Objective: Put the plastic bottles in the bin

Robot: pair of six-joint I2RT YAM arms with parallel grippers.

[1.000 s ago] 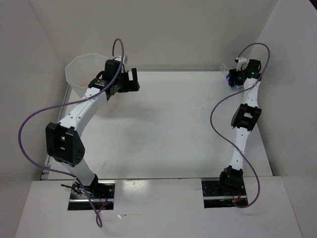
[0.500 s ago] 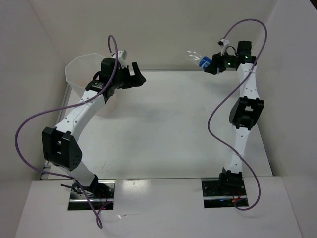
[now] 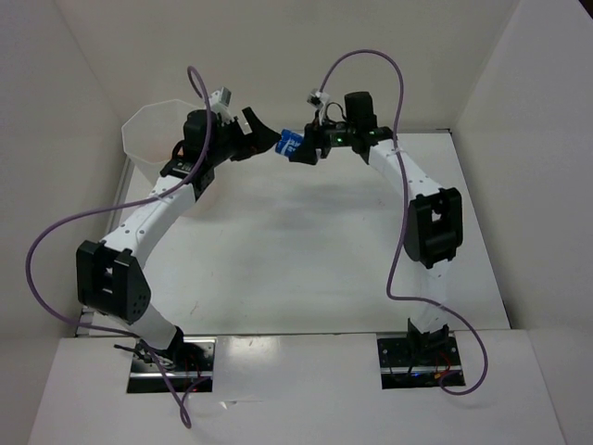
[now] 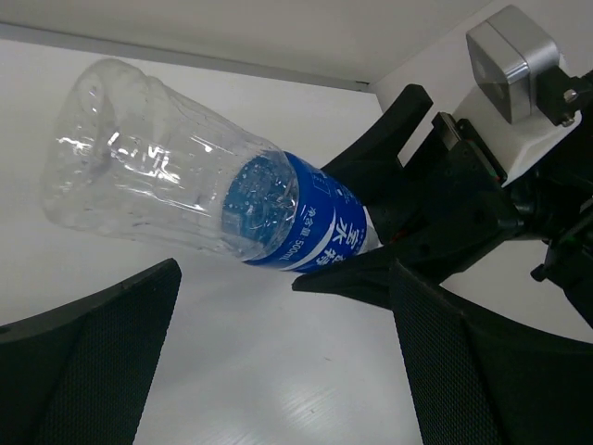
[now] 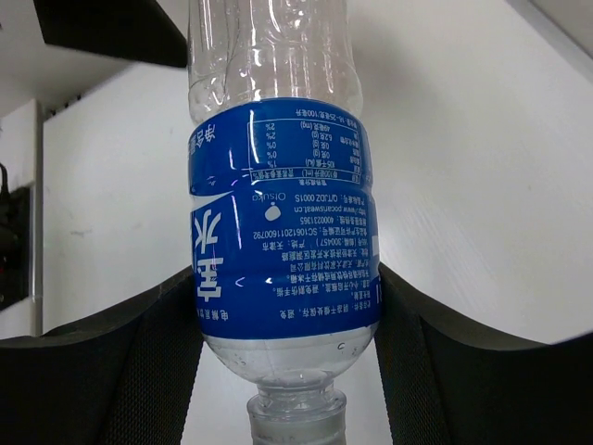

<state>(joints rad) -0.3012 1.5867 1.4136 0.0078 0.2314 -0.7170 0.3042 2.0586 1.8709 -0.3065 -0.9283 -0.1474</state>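
Top external view, left to right: bin (image 3: 148,130) stood at the far left of the table (image 3: 306,250), its contents not readable. Left gripper (image 3: 260,133), jaws spread wide and holding nothing, had turned off the bin to face right. Clear bottle (image 3: 290,144) hung in the air just beside it, near the middle of the far edge. Right gripper (image 3: 311,148) was clamped on its lower label, close to the neck. A second ago this arm was at the far right corner, so the bottle had crossed about half of the table toward the bin. Judged a handover; bottle not yet binned. Long axis ran roughly left-right, slightly tilted, with base toward the left gripper and cap end toward the right wrist. Left wrist view showed the bottle clear of both fingers (image 4: 102,362).
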